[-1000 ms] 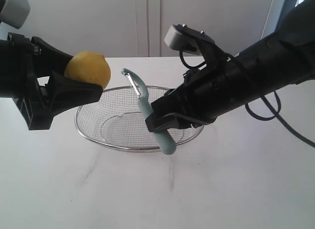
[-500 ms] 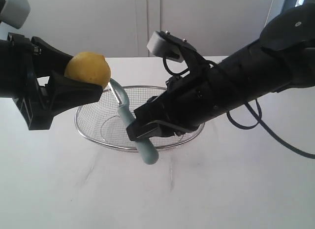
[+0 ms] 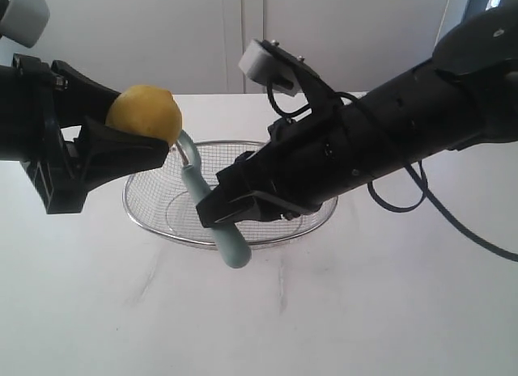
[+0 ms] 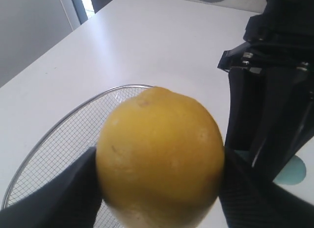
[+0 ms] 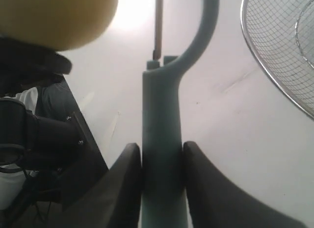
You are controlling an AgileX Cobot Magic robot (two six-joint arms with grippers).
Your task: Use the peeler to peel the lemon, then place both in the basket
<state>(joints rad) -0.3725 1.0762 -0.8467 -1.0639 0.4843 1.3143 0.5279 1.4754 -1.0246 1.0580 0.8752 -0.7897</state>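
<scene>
Left claw (image 3: 139, 127): stood wide, clamped on the lemon (image 3: 146, 111), aloft over the basket (image 3: 139, 221) edge.
Right claw (image 3: 215, 214): pinched the peeler (image 3: 196, 180) handle, its head just under the lemon (contact unclear).
Stroke: needed a flat blade and light pressure.

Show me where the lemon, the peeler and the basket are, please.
lemon (image 3: 146, 113), exterior view, middle of its yellow skin.
peeler (image 3: 235, 249), exterior view, lower end of its teal handle.
basket (image 3: 155, 200), exterior view, left mesh wall.

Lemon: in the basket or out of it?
Out. The lemon is clamped in the left gripper, held in the air above the basket rim.
</scene>
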